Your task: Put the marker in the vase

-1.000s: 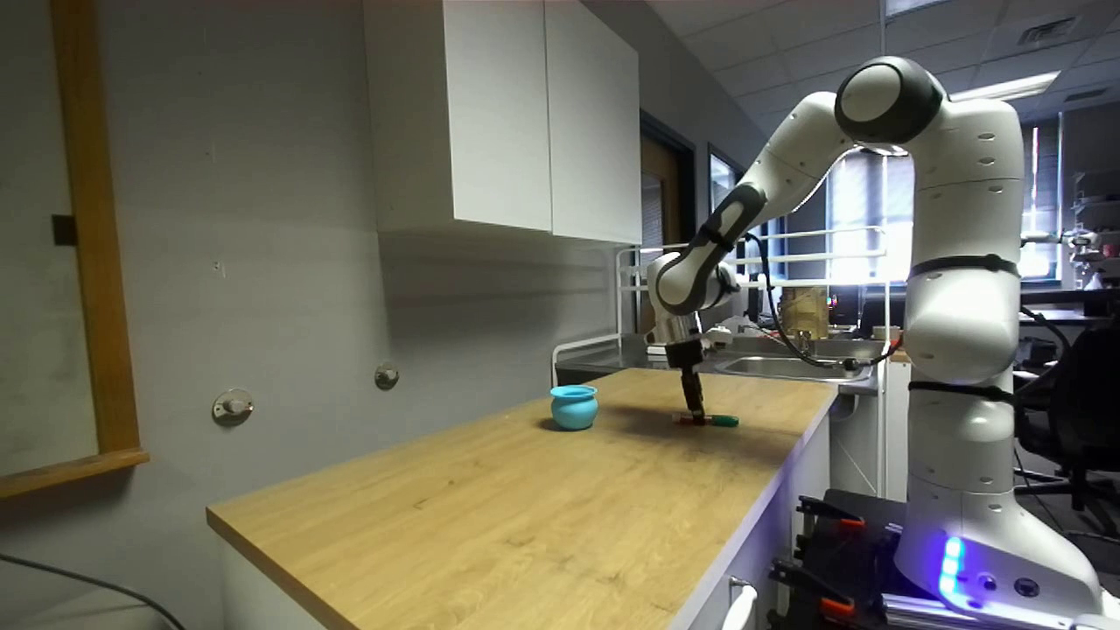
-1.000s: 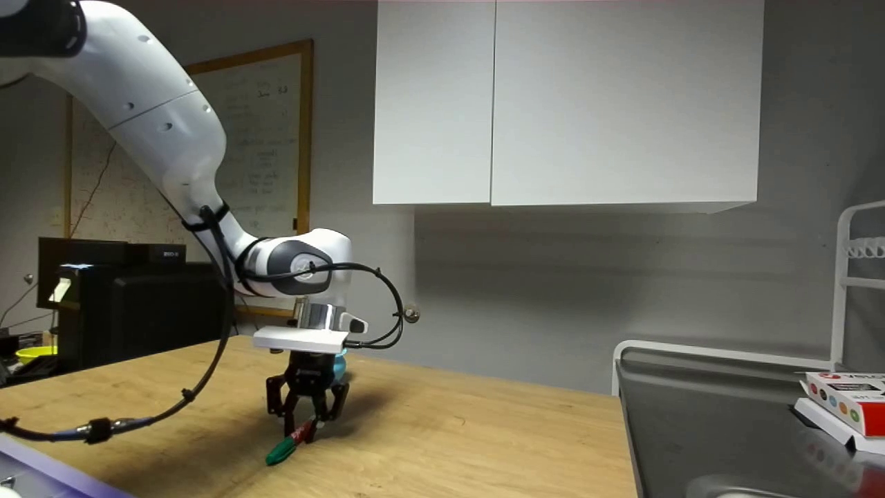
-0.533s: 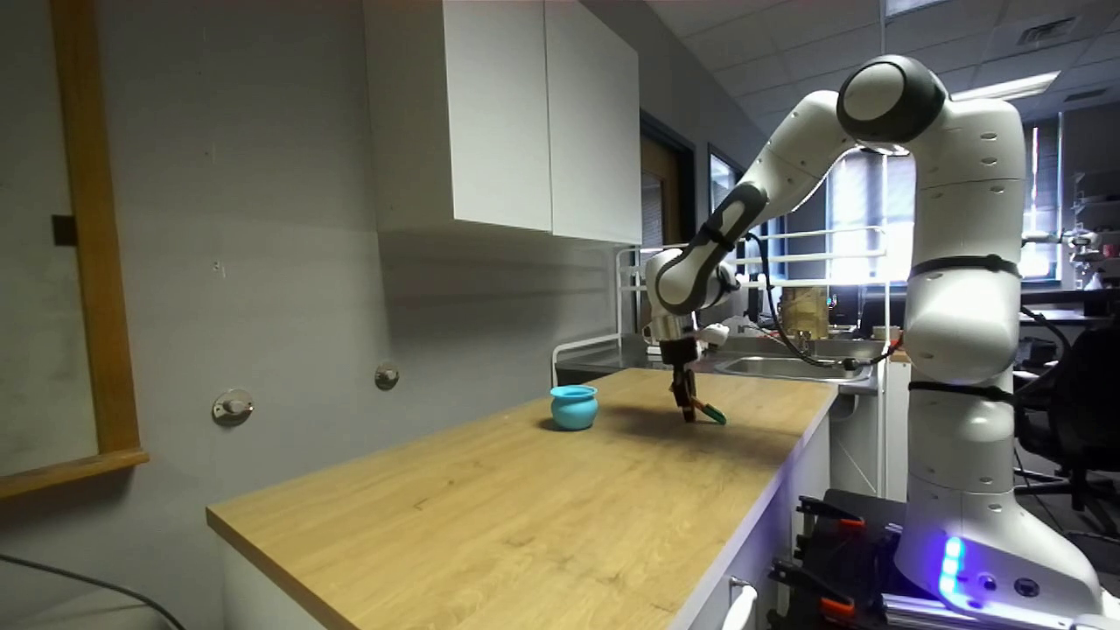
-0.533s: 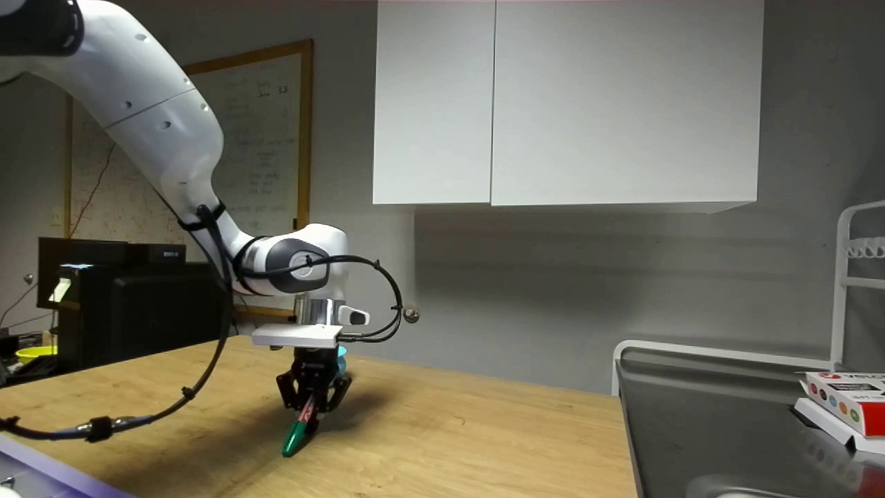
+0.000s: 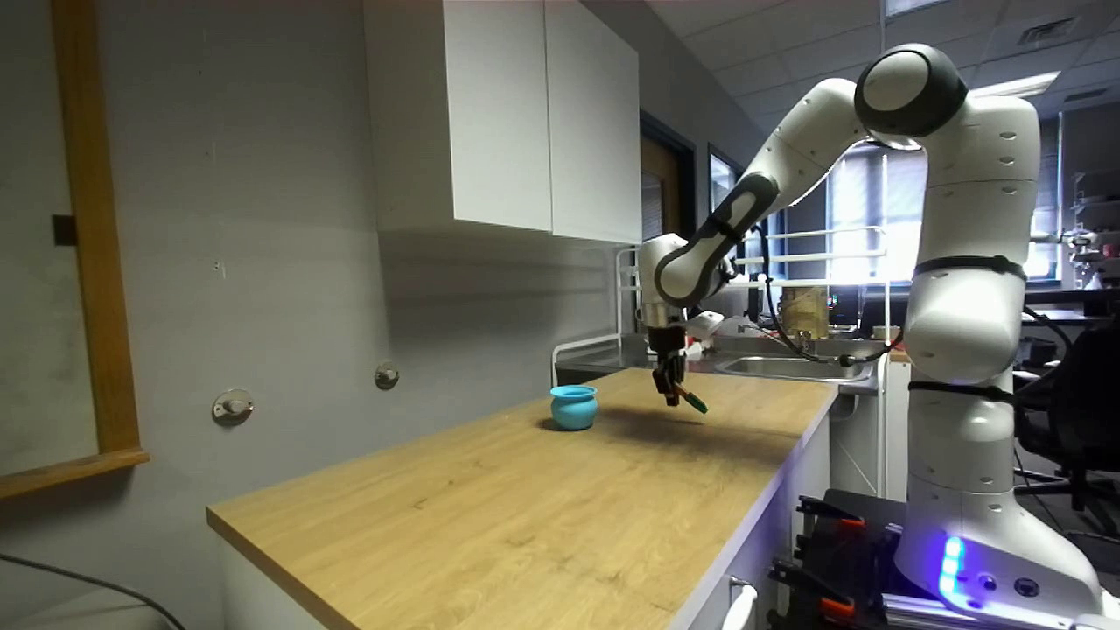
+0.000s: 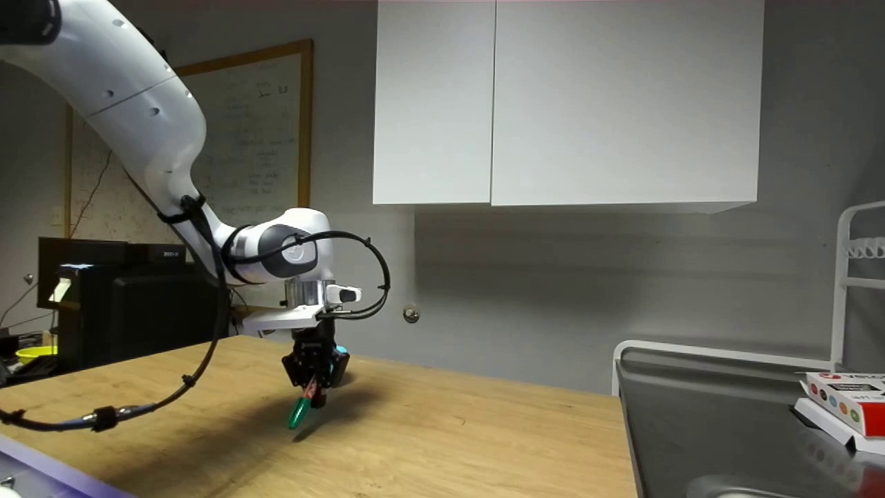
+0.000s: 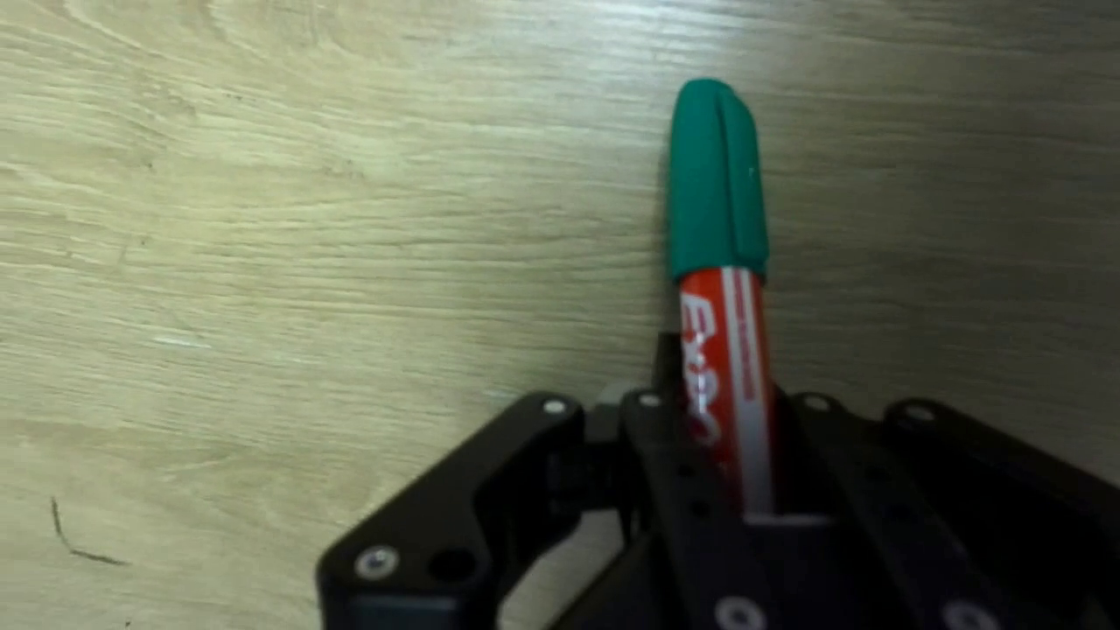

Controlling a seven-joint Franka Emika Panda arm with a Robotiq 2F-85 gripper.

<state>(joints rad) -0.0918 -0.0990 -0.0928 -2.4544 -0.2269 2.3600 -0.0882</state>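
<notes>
Expo marker [image 6: 301,408], green-capped, is hanging tilted just above the wood-grain countertop [image 6: 207,456], cap pointing to 7 o'clock in an exterior view. Next right, Robotiq gripper [image 6: 315,393] is pinching the marker's red barrel, jaws down to barrel width. Teal-blue vase [image 6: 341,349] is sitting at gripper's 1 o'clock, behind, mostly hidden.

In an exterior view, a window [image 5: 859,219] glares at two o'clock; in an exterior view, soft shadow dims the counter [image 6: 408,436] at seven. The wrist view's gripper [image 7: 731,420] looks blurred.
</notes>
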